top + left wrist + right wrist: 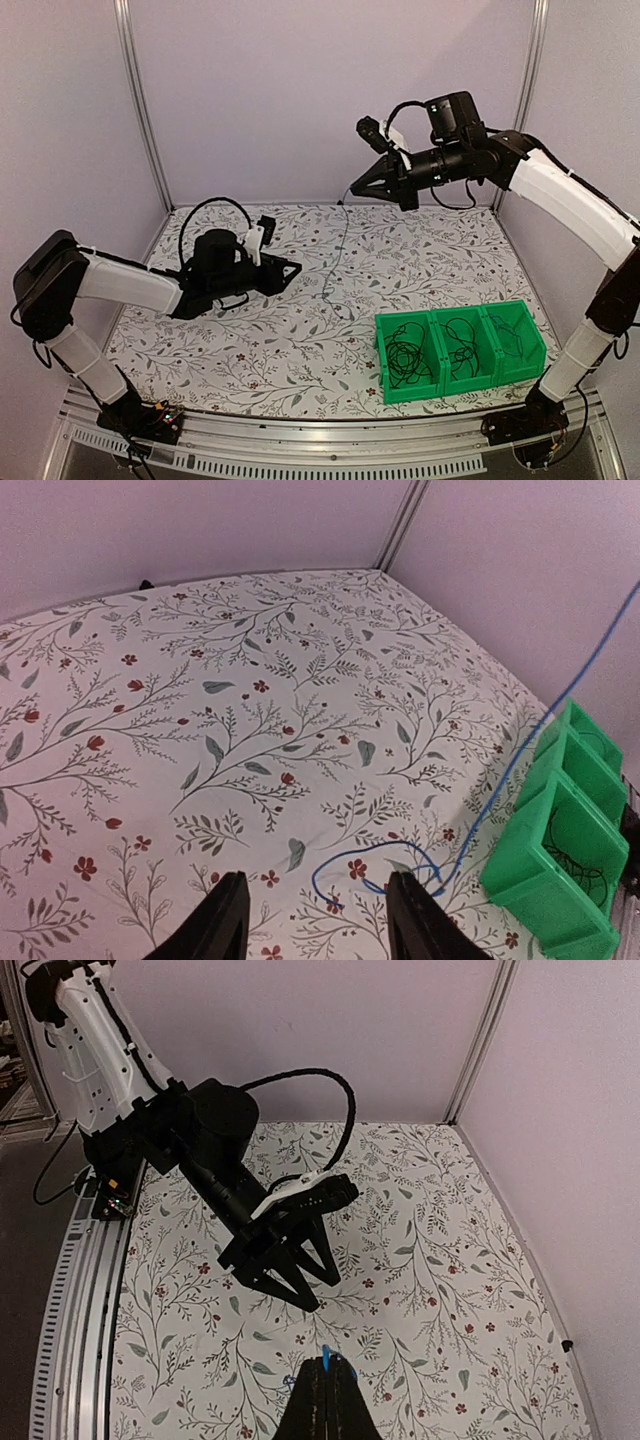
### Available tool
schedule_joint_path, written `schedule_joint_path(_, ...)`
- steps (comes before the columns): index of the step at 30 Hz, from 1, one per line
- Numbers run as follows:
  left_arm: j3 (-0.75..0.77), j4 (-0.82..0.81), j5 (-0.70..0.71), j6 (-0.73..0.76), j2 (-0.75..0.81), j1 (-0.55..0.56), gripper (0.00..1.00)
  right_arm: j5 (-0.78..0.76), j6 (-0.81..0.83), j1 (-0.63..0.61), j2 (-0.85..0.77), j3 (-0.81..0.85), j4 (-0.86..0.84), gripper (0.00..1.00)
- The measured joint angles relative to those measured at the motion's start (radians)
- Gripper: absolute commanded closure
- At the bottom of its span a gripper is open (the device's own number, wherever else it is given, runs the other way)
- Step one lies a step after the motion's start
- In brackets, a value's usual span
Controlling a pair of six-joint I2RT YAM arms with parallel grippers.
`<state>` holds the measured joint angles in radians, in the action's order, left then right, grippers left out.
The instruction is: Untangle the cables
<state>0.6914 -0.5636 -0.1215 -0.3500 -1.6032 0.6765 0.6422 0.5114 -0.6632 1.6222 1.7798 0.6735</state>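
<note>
Our right tool (352, 190) is raised high and clenched on the blue cable (497, 792). The cable hangs slack below it to the tabletop (250, 340), probably lifted so that its length pulls free of any loops. Our left tool (315, 882) hovers low and released, fingers apart with nothing between them. The cable's curled end lies just ahead of its fingertips. Further off to this tool's right, green bins (470, 372) hold black cables (405, 352), seemingly already sorted.
</note>
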Motion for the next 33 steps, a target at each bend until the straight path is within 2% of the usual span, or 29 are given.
schedule_joint_path(5,-0.021,-0.022,0.003,-0.017,0.003,0.020,0.51,0.045,-0.031,-0.012,0.132,-0.004,-0.043,1.00)
schedule_joint_path(12,-0.019,-0.015,0.037,-0.098,-0.109,0.034,0.52,0.054,-0.064,-0.015,0.308,0.044,-0.048,1.00)
schedule_joint_path(18,0.006,-0.026,0.036,-0.142,-0.215,0.043,0.50,0.060,-0.079,-0.015,0.319,0.084,-0.055,1.00)
schedule_joint_path(24,0.008,-0.141,0.038,-0.105,-0.226,0.084,0.43,0.076,-0.087,-0.018,0.329,0.099,-0.061,1.00)
schedule_joint_path(29,0.039,-0.200,0.101,-0.032,-0.225,0.100,0.43,0.080,-0.094,-0.026,0.354,0.111,-0.051,1.00)
schedule_joint_path(33,0.118,-0.209,0.139,0.030,-0.241,0.100,0.48,0.093,-0.101,-0.036,0.359,0.129,-0.043,1.00)
